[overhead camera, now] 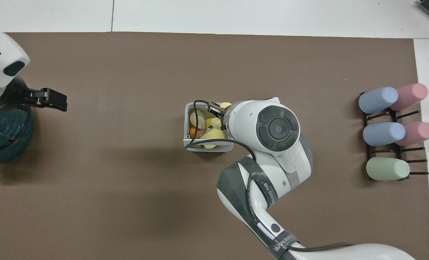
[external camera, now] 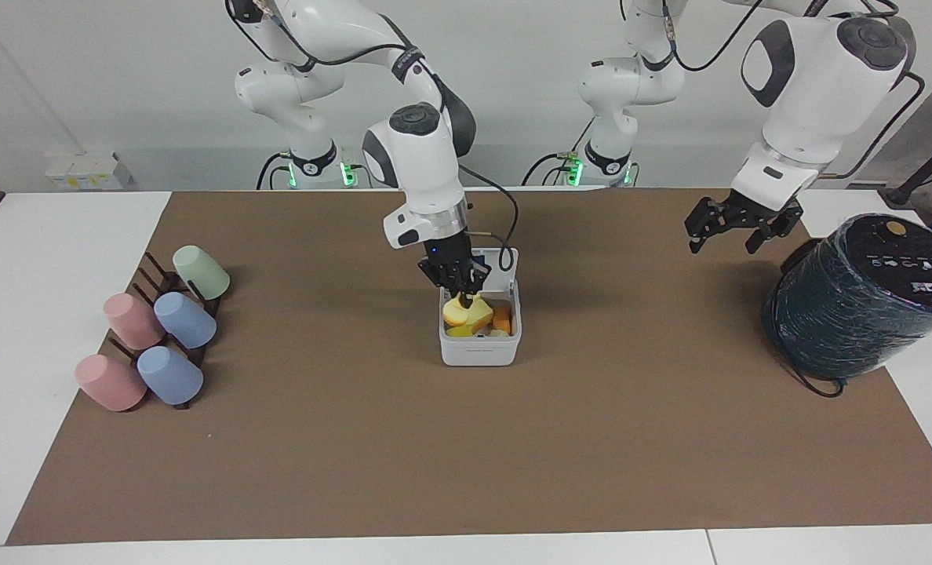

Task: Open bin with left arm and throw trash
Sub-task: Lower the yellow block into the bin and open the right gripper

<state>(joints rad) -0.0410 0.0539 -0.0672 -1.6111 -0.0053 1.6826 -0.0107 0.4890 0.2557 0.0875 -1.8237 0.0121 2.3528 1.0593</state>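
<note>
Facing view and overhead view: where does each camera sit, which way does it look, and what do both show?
Facing view: high across the table, looking at the robots; both arms show in part, bases at the top. The right gripper holds a yellow trash piece over the open bin; the left gripper waits beside the dark cylinder.
Overhead view: above the robots' end, looking steeply down; the right arm enters from the bottom, and only the left arm's wrist shows.
Shared: bin, cylinder, cups, half a turn apart.
</note>
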